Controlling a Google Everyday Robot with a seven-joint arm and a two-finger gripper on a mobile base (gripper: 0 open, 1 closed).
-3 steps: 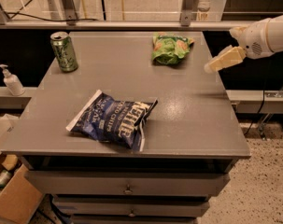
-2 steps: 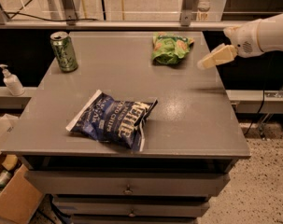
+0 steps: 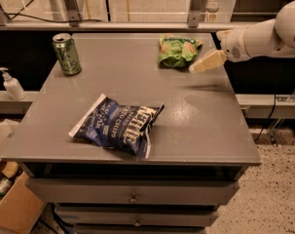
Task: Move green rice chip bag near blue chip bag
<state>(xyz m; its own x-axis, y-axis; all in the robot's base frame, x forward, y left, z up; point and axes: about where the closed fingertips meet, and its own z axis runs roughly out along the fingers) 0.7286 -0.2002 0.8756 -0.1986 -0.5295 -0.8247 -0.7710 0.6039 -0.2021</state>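
Observation:
The green rice chip bag (image 3: 177, 49) lies crinkled at the far right of the grey table top (image 3: 200, 116). The blue chip bag (image 3: 119, 125) with white lettering lies near the table's front, left of centre. My gripper (image 3: 199, 66) comes in from the right on a white arm (image 3: 264, 35). It hovers just right of the green bag, a little above the table and apart from the bag. It holds nothing.
A green drink can (image 3: 66, 53) stands upright at the far left corner. A white pump bottle (image 3: 11, 84) sits on a lower shelf to the left. Cardboard boxes (image 3: 13, 206) lie on the floor at the lower left. Drawers (image 3: 132, 194) run under the table's front edge.
My gripper has moved left along the table's right side, closer to the green rice chip bag. The bags and the can have not moved.

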